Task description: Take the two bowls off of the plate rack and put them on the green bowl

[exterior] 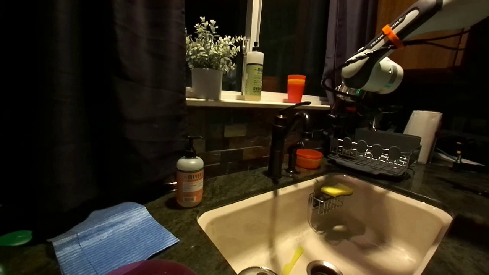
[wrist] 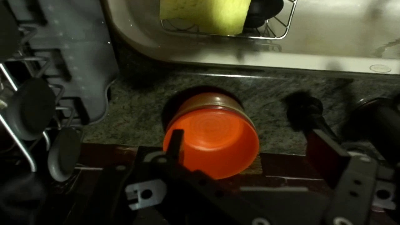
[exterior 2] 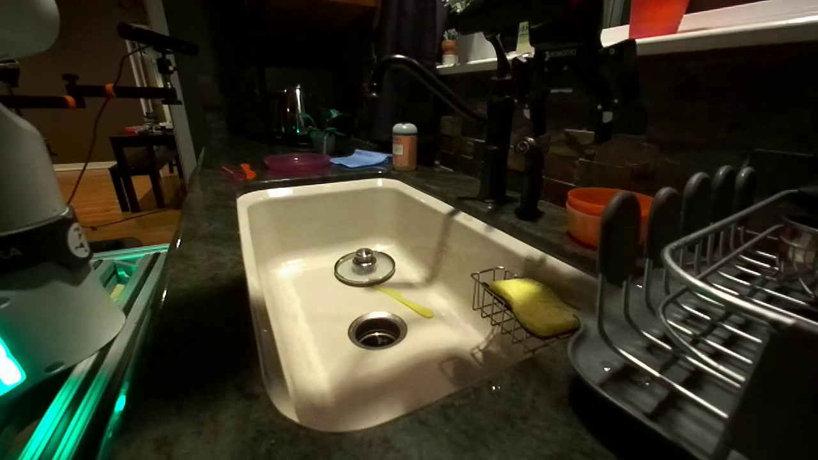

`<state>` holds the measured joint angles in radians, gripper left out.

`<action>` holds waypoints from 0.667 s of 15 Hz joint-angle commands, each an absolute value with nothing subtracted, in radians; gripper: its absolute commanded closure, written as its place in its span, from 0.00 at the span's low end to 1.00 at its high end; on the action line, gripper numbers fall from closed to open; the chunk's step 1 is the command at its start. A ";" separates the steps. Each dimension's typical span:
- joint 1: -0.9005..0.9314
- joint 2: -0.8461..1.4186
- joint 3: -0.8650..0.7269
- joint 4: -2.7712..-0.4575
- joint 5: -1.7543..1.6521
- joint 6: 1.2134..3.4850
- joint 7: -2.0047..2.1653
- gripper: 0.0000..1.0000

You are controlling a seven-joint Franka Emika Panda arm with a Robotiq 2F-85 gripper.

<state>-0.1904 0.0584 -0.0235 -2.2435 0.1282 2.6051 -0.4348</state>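
The orange-red bowl (wrist: 212, 137) stands on the counter between rack and faucet, nested in a tan-to-peach outer bowl (wrist: 211, 99). The stack also shows in both exterior views (exterior: 308, 158) (exterior 2: 604, 217). I cannot tell whether the outer one is the green bowl. The magenta-pink bowl is on the counter at the far side of the sink in exterior view 2. The dark plate rack (exterior 2: 668, 306) stands beside the stack, no bowls visible on it; it also shows in the wrist view (wrist: 62, 40). My gripper (wrist: 253, 147) is open and empty above the stack, apart from it; its left finger overlaps the bowl's left rim in the wrist view.
The faucet (exterior 2: 501, 140) stands close beside the stack, with the wall behind. The sink (exterior 2: 307, 383) holds a glass lid (exterior 2: 365, 267), a yellow-green utensil (exterior 2: 406, 301) and a sponge (exterior 2: 537, 303) in a wire caddy. An orange cup (exterior: 296, 88) is on the sill.
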 commanded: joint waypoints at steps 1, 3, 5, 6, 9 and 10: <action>-0.147 -0.080 -0.045 -2.409 0.062 2.719 -0.385 0.00; -0.138 -0.022 -0.056 -2.344 0.090 2.698 -0.411 0.00; -0.127 -0.041 -0.061 -2.360 0.088 2.706 -0.408 0.00; -0.126 -0.039 -0.063 -2.357 0.088 2.706 -0.408 0.00; -0.127 -0.028 -0.066 -2.351 0.089 2.706 -0.409 0.00; -0.127 -0.028 -0.067 -2.351 0.089 2.706 -0.409 0.00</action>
<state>-0.1518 -0.0277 -0.0434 -2.3511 0.0932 2.7067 -0.4139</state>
